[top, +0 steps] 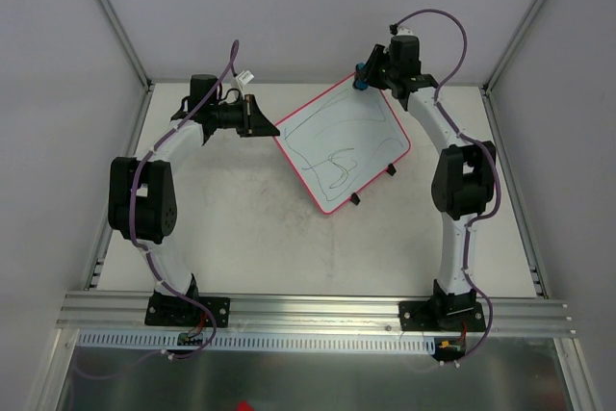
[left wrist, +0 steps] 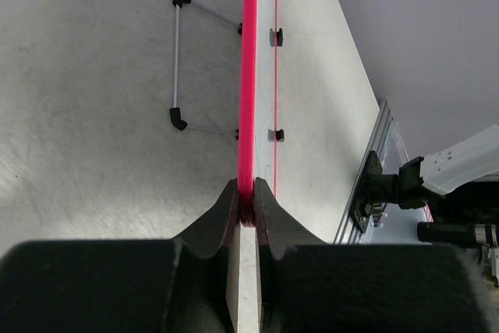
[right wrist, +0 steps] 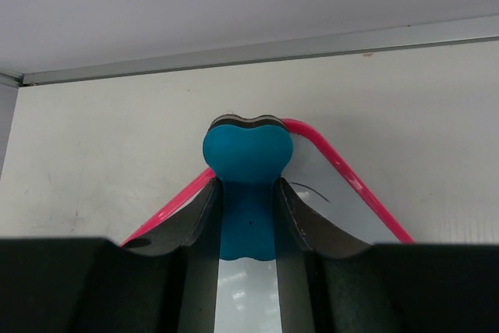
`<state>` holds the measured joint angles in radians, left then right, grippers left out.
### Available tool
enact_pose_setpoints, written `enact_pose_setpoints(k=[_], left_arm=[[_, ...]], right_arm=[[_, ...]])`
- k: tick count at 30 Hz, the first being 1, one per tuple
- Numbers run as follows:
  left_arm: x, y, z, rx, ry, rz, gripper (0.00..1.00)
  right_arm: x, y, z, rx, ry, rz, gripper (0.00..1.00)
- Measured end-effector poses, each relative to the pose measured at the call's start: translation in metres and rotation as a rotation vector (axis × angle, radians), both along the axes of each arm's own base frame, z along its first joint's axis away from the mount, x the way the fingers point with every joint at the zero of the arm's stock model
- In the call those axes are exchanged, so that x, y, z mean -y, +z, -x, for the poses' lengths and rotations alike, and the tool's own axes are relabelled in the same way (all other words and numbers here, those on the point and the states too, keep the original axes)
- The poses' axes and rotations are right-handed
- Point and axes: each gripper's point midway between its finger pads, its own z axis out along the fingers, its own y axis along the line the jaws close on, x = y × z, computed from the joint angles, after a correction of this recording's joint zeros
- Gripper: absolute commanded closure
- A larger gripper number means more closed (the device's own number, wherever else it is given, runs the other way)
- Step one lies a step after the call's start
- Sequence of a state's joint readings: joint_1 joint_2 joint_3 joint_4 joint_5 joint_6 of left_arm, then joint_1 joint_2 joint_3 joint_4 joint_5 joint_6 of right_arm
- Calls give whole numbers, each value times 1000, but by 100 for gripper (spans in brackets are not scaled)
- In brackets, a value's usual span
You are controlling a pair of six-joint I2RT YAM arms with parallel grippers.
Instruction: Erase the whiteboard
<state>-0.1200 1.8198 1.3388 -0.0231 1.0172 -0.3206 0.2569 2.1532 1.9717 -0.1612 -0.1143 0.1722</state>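
The whiteboard (top: 344, 141), white with a pink-red rim and dark scribbled lines, lies tilted mid-table. My left gripper (top: 267, 122) is shut on its left rim; the left wrist view shows the pink rim (left wrist: 249, 91) edge-on, pinched between my fingers (left wrist: 246, 207). My right gripper (top: 364, 74) is at the board's far corner, shut on the blue bone-shaped eraser (right wrist: 248, 193). The eraser's head sits over the board's rounded corner (right wrist: 343, 169). A dark line shows just right of the eraser.
The board's wire stand with black feet (left wrist: 178, 60) sticks out from its underside, seen also as small black feet (top: 373, 185) on the near edge. Grey walls and aluminium frame posts (top: 115, 16) enclose the table. A metal rail (top: 308, 310) runs along the near edge.
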Motion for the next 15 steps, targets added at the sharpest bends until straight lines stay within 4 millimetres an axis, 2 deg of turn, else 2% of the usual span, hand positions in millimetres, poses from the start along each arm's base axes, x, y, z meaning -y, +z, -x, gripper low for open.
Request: enact_pose_setpoints(k=[6, 15], left_arm=[[1, 1, 1, -3, -3, -3, 100], [1, 1, 1, 8, -7, -9, 100]], right_arm=[[-7, 3, 0, 17, 9, -2, 100], [10, 2, -8, 22, -133, 28, 100]])
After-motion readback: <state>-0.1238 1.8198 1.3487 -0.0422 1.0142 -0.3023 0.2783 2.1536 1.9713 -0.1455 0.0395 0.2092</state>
